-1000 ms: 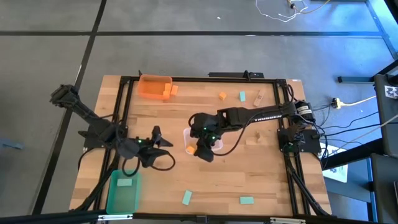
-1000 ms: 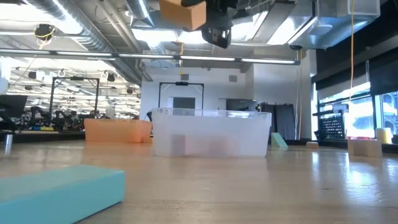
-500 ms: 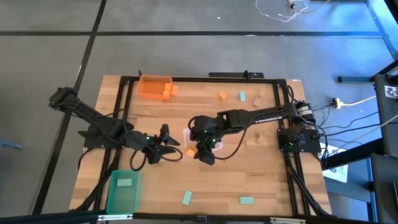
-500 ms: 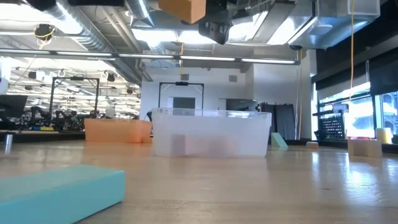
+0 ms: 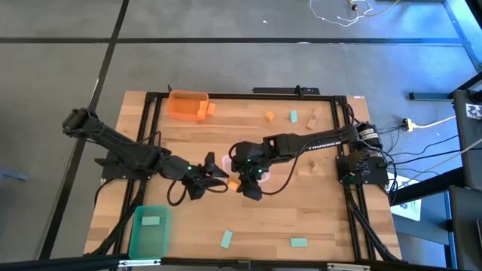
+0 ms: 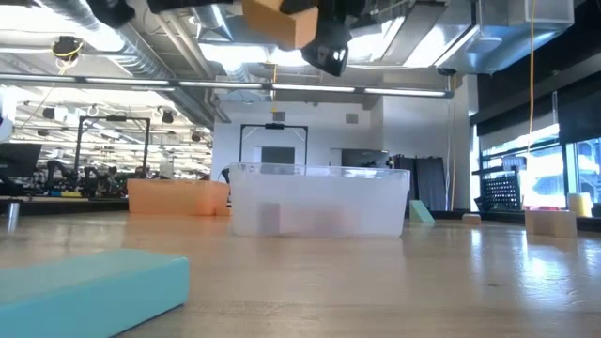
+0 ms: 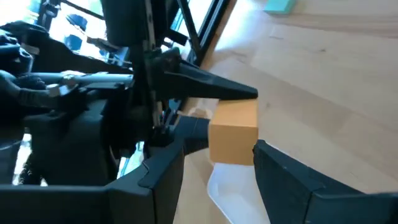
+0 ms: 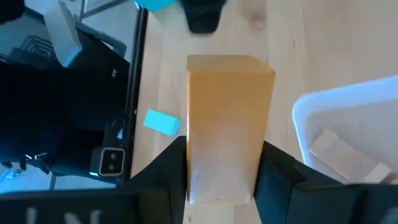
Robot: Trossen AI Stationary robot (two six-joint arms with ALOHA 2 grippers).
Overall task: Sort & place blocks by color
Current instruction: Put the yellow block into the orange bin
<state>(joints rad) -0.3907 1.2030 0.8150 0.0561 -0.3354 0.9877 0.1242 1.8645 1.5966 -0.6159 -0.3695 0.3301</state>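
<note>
While you look from above, you find the right gripper (image 5: 235,183) over the middle of the table (image 5: 316,218), clenched on an orange block (image 8: 227,127); the block sits between its two dark fingers (image 8: 281,180), lifted clear of the wood. Your left gripper (image 5: 218,176) is just beside it, its fingers (image 7: 292,180) part open and pointed at the same orange block, still just short of it, as far as the left wrist view shows. Just beside the block stands the clear bin (image 6: 319,199), with a tan block (image 8: 342,155) lying inside. Other blocks rest on the table: a mint one (image 5: 226,239) and another mint one (image 5: 299,242) at the near side, and an orange one (image 5: 269,116), a mint one (image 5: 293,116) and a tan one (image 5: 312,117) at the far side. One mint block (image 5: 151,221) lies in the green bin (image 5: 136,241), and the orange bin (image 5: 185,105) stands at the far left corner.
</note>
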